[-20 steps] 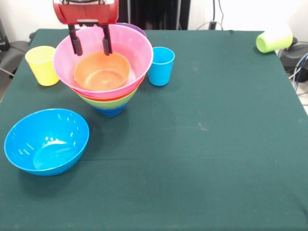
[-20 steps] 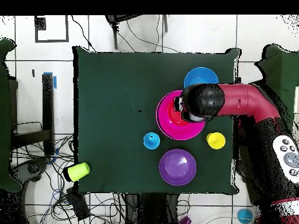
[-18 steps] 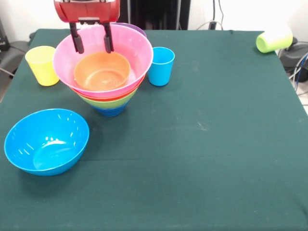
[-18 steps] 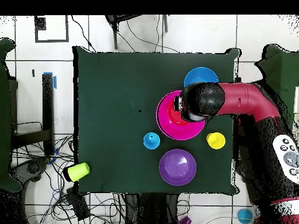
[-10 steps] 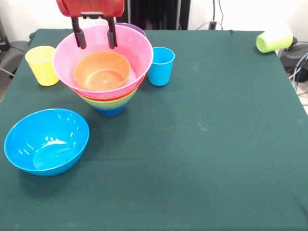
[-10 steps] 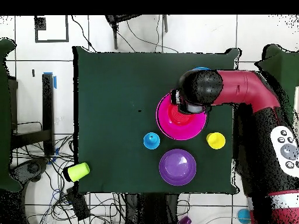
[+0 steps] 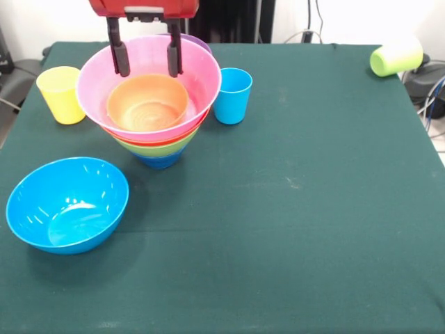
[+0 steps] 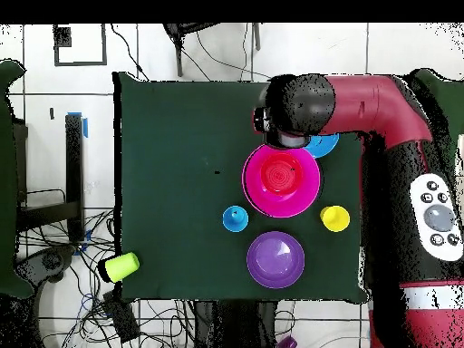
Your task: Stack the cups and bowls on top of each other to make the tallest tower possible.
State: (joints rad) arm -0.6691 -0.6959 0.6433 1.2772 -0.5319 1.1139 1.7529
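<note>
The tower [image 7: 158, 139] stands at the back left: a small dark blue bowl [image 7: 158, 161] at the bottom, then lime green, orange-red and the large pink bowl [image 7: 198, 76], with the small orange bowl [image 7: 147, 102] inside it. My gripper [image 7: 147, 59] hangs open and empty high up, just off the pink bowl's rim on the light blue bowl's side. The light blue bowl [image 7: 67, 204] sits alone at the front left. The yellow cup [image 7: 61, 94] stands left of the tower and the light blue cup [image 7: 232, 95] right of it. The lime green cup [image 7: 396, 57] lies on its side at the far right corner.
The purple bowl [image 8: 275, 259] stands behind the tower, near the robot's side; only its rim [image 7: 199, 43] shows in the front view. In the overhead view my arm [image 8: 362, 100] covers part of the light blue bowl [image 8: 323, 144]. Cables lie beyond the table edges.
My gripper has risen a little and shifted off the pink bowl's middle, towards the light blue bowl in the overhead view. The small orange bowl stays in the pink bowl.
</note>
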